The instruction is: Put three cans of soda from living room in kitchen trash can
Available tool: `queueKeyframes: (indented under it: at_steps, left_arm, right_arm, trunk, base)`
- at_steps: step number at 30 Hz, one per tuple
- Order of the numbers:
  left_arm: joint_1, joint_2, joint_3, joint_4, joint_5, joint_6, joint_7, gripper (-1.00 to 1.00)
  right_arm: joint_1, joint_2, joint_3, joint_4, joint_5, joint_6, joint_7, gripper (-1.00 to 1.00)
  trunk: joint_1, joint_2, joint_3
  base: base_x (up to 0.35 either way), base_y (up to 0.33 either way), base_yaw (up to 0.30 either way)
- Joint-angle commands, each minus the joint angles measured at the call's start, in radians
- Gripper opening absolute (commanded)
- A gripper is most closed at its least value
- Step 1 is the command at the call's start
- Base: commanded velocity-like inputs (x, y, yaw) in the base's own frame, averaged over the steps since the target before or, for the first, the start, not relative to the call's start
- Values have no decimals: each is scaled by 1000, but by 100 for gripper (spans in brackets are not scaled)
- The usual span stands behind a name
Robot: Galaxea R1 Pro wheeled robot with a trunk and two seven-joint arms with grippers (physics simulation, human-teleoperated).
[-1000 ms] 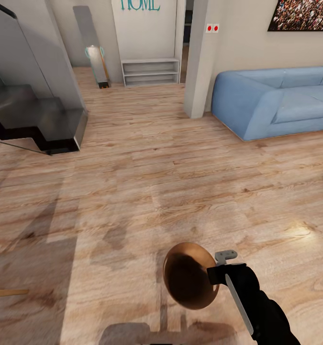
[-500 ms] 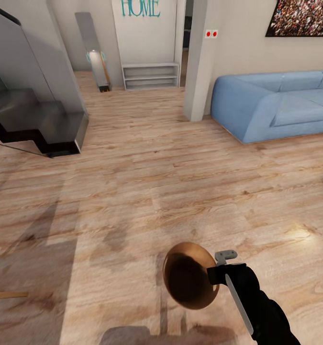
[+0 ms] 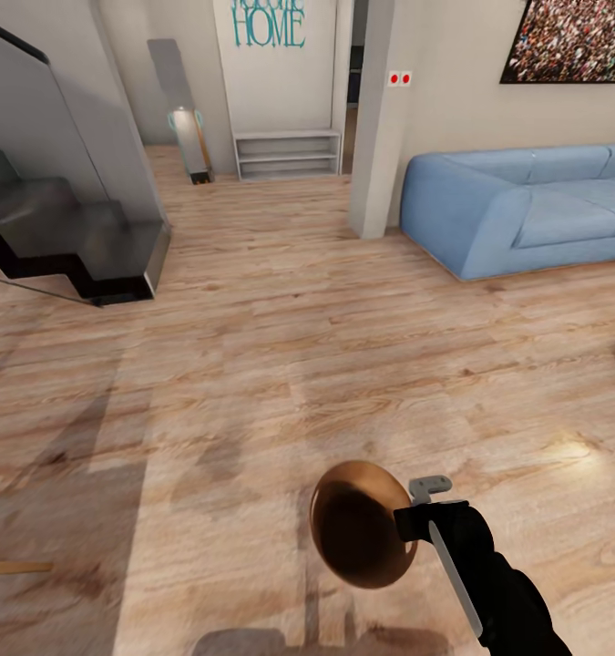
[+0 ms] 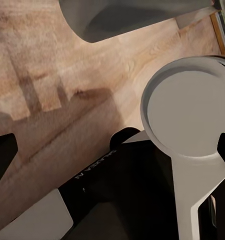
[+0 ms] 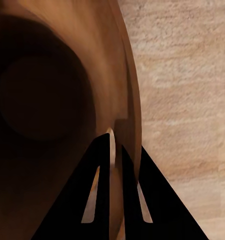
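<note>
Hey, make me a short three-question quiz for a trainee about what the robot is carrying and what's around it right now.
1. True or false: the right gripper is clamped on the rim of the copper bin.
2. Which piece of furniture stands ahead on the right? A) blue sofa B) green armchair C) red bed
3. Fill in: the bin hangs above a wooden plank ____.

Key
1. True: the right wrist view shows one finger inside the rim and one outside.
2. A
3. floor
</note>
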Motion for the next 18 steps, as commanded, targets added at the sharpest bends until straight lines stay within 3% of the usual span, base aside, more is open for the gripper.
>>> queueKeyframes:
  at_steps: [1,18]
  left_arm:
    - [0,0,0,0,0,0,0,100]
    - [0,0,0,0,0,0,0,100]
  right_arm:
    - [0,0,0,0,-21,-1,6,-100]
    - [0,0,0,0,-21,-1,6,-100]
  trunk:
    - [0,0,2]
    - [0,0,30]
  base:
    - [0,0,0]
    - [0,0,0]
